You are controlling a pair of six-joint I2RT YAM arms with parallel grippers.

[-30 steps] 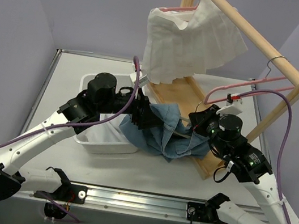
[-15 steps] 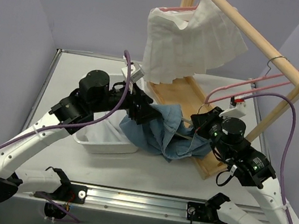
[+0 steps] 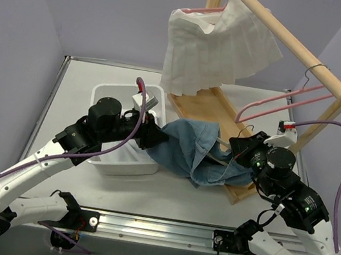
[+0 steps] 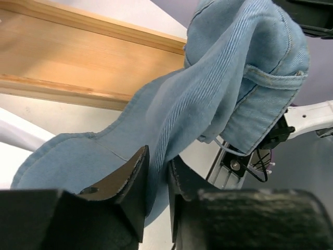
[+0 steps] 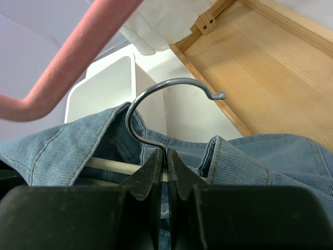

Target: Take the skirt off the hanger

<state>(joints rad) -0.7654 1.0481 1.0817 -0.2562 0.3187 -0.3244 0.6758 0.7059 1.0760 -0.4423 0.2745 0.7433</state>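
The blue denim skirt (image 3: pixel 187 146) hangs stretched between my two grippers, well above the table in front of the wooden rack. My left gripper (image 3: pixel 156 137) is at its left edge, shut on a fold of the denim (image 4: pixel 218 88) that runs between the fingers (image 4: pixel 130 177). At the skirt's right end, my right gripper (image 3: pixel 235 153) is shut on the neck of the hanger, just below its metal hook (image 5: pixel 174 80). The hanger's pale bar (image 5: pixel 114 165) is still inside the waistband (image 5: pixel 260 156).
A white pleated skirt (image 3: pixel 210 49) hangs on a pink hanger from the wooden rack's rail (image 3: pixel 290 39). An empty pink hanger (image 3: pixel 279 103) hangs further right. The rack's wooden base (image 3: pixel 206 107) lies behind the denim. A white bin (image 3: pixel 113 95) sits under my left arm.
My left gripper has closed on the denim and drawn back toward the left. My right arm has shifted right and nearer with the hanger, pulling the skirt out wider.
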